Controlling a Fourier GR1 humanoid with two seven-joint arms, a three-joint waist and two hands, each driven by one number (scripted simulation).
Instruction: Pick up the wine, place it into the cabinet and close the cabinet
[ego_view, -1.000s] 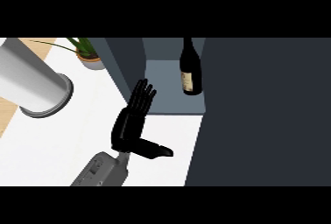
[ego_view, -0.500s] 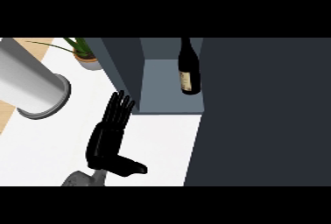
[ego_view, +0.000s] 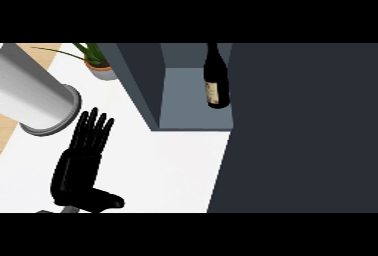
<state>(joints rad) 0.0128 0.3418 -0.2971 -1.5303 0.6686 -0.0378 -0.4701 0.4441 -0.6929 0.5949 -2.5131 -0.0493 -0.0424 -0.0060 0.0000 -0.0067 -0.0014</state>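
A broad dark cabinet door (ego_view: 303, 130) fills the right side of the head view and hides everything behind it, so the right hand cannot be seen at all. The wine bottle (ego_view: 215, 77) stands inside the cabinet (ego_view: 148, 85) on its grey shelf, close to the door's edge; its neck runs up to the top of the view and the label is too small to read. A large grey cylinder (ego_view: 37, 102) at the left is cut off by the frame, and what it is cannot be told. Only part of a potted plant (ego_view: 94, 59) shows behind it.

The left hand (ego_view: 77, 172) lies over the white counter (ego_view: 170, 170) at lower left, well apart from the bottle. Its fingers are straight and point up toward the cylinder's base, the thumb sticks out to the right, and it holds nothing. Barely any forearm shows.
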